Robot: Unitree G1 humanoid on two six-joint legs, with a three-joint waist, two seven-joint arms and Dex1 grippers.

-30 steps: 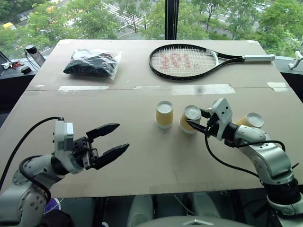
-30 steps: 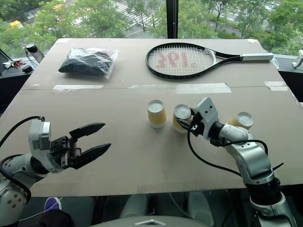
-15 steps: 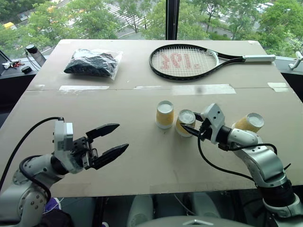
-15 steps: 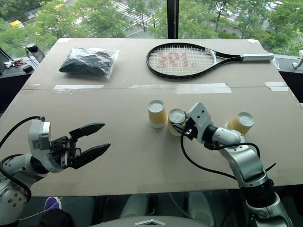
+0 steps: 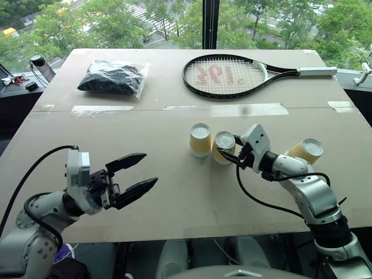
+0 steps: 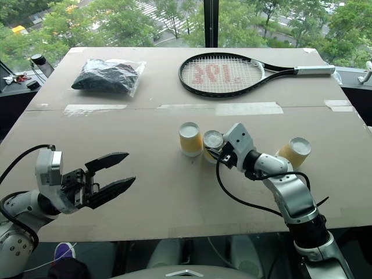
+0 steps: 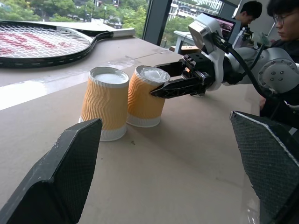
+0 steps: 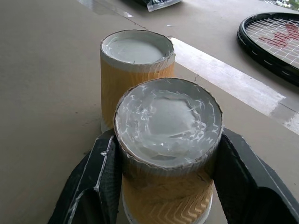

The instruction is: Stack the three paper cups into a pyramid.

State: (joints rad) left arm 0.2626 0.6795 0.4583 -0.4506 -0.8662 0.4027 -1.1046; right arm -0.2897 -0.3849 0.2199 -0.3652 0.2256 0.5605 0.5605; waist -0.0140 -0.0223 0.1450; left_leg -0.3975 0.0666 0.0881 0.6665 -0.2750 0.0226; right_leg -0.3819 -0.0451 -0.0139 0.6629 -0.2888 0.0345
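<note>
a tennis racket (image 5: 232, 74) lies at the upper middle of the brown table (image 5: 174, 192), handle toward the upper right. a clear bag of dark stuff (image 5: 113, 77) sits upper left. pale tape strips (image 5: 244, 109) cross the middle.

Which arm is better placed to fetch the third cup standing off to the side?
Right. The third cup stands upside down beside the right arm, whose gripper sits at the second upside-down cup by the first. The open left gripper hovers far off.
</note>
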